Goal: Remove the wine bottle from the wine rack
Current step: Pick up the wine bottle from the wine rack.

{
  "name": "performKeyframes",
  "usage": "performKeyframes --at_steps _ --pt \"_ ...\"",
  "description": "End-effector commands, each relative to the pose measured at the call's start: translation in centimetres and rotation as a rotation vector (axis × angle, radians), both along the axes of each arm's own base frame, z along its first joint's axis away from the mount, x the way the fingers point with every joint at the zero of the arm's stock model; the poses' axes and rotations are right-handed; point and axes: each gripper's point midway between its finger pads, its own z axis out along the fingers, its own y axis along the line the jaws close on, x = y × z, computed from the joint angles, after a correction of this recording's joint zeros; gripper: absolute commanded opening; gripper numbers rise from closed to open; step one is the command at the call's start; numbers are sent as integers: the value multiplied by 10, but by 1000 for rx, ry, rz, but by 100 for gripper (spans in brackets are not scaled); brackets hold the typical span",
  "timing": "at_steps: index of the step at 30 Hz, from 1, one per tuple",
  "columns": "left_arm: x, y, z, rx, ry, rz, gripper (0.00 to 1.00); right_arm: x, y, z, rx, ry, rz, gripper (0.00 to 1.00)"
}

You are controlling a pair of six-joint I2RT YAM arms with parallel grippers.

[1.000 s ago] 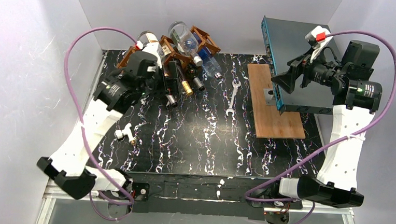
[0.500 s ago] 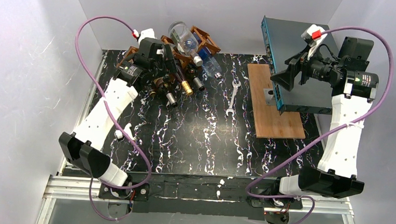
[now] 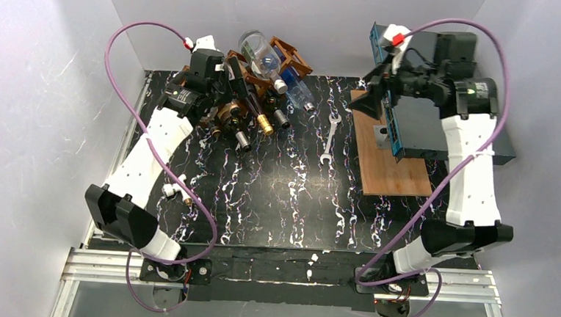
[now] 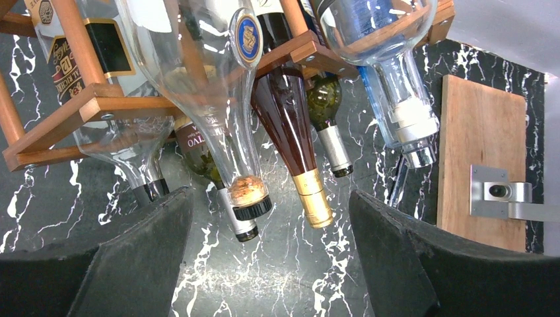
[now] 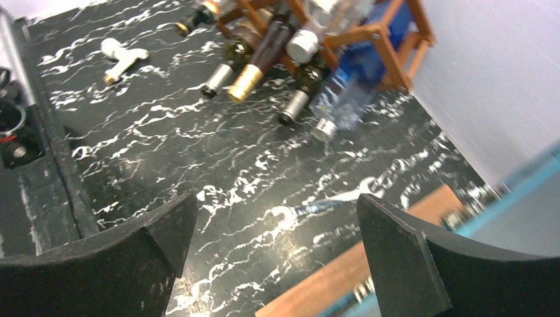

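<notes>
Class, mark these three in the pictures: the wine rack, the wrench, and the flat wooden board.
wine rack [image 4: 99, 105], left wrist view, on a front wooden bar.
wrench [image 3: 329, 139], top view, on the middle of its shaft.
flat wooden board [image 3: 398, 177], top view, on its bare near end.

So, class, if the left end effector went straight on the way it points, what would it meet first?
Probably the corked mouth of the clear bottle, roughly centred ahead of the left end effector, though depth is unclear.

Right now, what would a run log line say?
left gripper open, facing bottles | right gripper open, above table | bottles in rack
</notes>
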Motion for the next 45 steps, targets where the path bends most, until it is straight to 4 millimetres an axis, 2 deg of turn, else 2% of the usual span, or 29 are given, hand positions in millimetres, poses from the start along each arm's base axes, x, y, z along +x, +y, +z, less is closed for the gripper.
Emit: performKeyframes --at_steps 1,10,13,20,29,37,44,45 --pt "-24 3 28 -22 -64 -62 87 4 37 1 -38 -31 63 100" --pt "-83 11 37 -41 -114 -167 94 37 111 -25 -108 -29 34 100" --pt "-102 15 38 -50 -129 -187 98 47 129 -36 -117 -20 14 100" --pt "-134 28 29 -50 -131 -182 98 56 167 -53 -116 -2 -11 100" --pt "-154 46 25 -21 -148 -144 98 81 190 -60 -71 32 -111 100" --pt "-155 52 29 14 -160 -137 98 114 198 -71 -17 68 -279 100" --pt "-155 54 28 35 -159 -138 98 129 210 -77 37 105 -323 100" --pt "-154 54 27 37 -158 -138 98 131 212 -80 40 111 -331 96"
